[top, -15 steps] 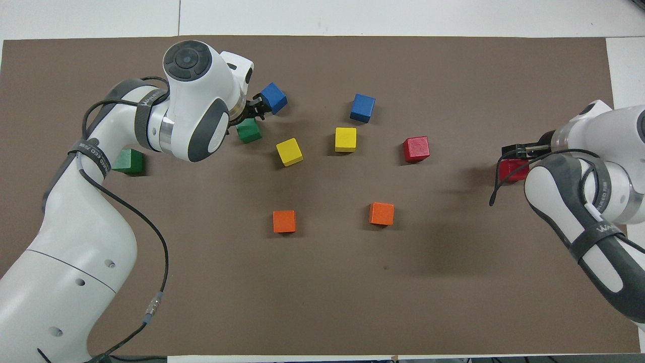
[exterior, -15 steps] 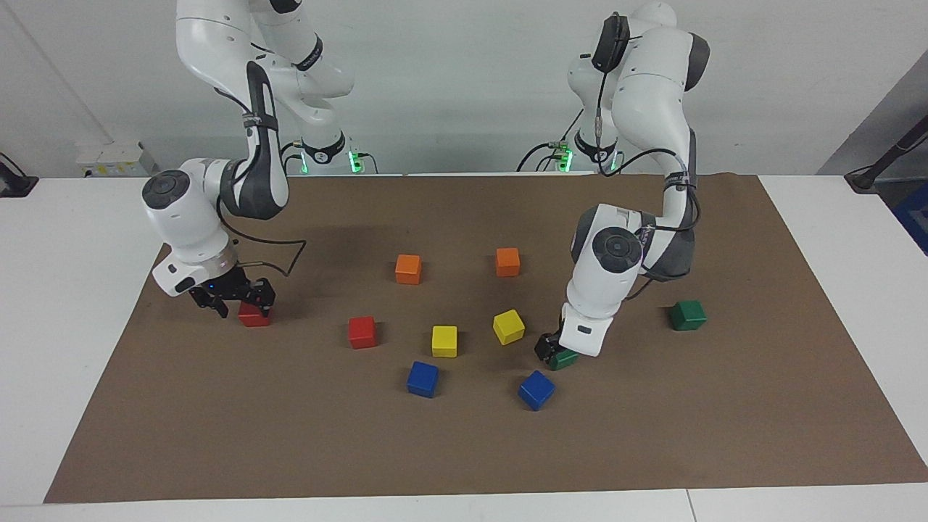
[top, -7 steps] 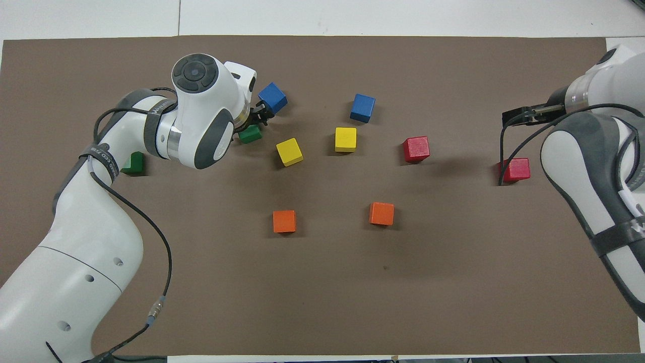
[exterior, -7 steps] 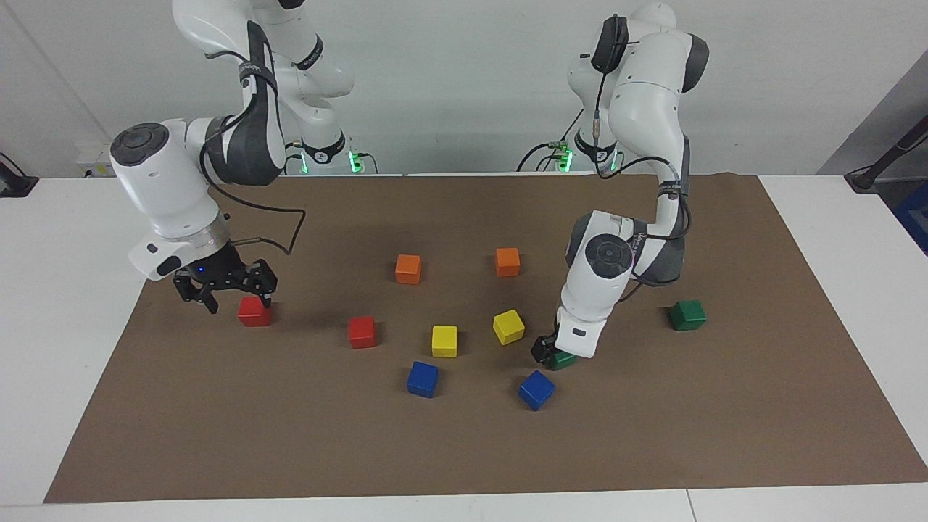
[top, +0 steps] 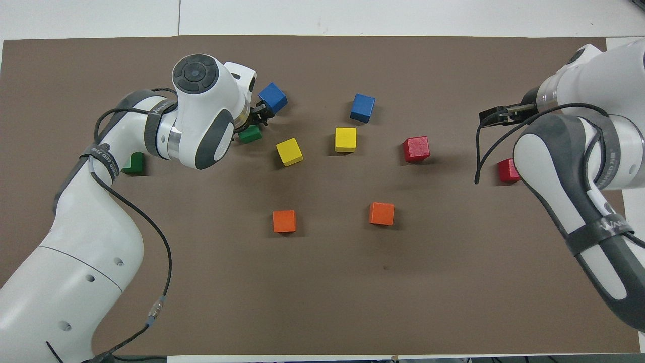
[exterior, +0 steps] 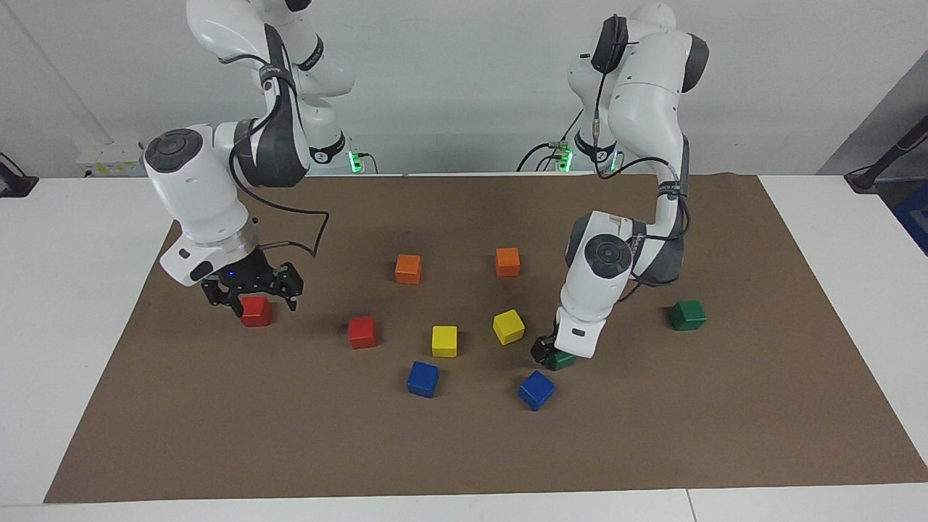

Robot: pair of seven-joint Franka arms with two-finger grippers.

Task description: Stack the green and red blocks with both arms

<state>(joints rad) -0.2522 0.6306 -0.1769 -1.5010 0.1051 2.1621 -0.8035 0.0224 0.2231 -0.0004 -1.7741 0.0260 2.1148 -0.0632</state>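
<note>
The right gripper (exterior: pixel 251 297) hangs high up, off to one side of a red block (exterior: pixel 255 311) near the right arm's end of the brown mat (exterior: pixel 464 449) — its fingers spread wide, higher than the block and apart from it. In the overhead view the right arm's forearm covers only the right edge of that block, leaving most of it in view. The second red block (exterior: pixel 362 332) sits uncovered toward the middle of the mat.

The left gripper (exterior: pixel 549 353) is down at a green block (exterior: pixel 562 359), just beside a blue cube (exterior: pixel 536 389) — the wrist housing hides the fingers, so whether they clasp the block cannot be told. The other green block (exterior: pixel 686 315) lies near the left arm's end; from overhead it is half hidden by the left arm.
</note>
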